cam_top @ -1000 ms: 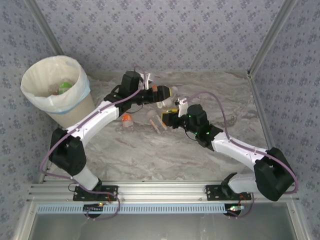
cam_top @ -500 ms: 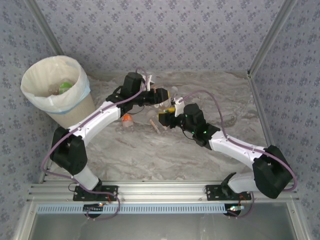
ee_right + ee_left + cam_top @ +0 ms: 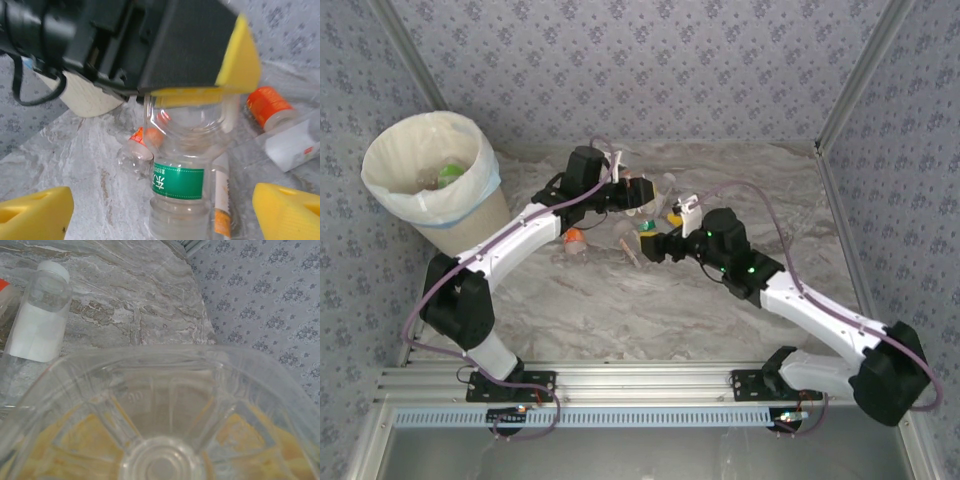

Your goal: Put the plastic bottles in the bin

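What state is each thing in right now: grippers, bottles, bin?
left gripper: shut on the green-label bottle.
right gripper: open, one finger on each side of that bottle.
green-label bottle: held by the left gripper.
orange-cap bottle: lying on the table.
white-cap bottle: lying on the table.
bin: upright, open.

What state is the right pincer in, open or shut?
Open: on the right pincer, the yellow fingertips stand wide apart, clear of the green-labelled bottle.

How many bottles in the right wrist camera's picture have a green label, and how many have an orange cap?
Green-label bottle: 1
Orange-cap bottles: 2
Total: 3
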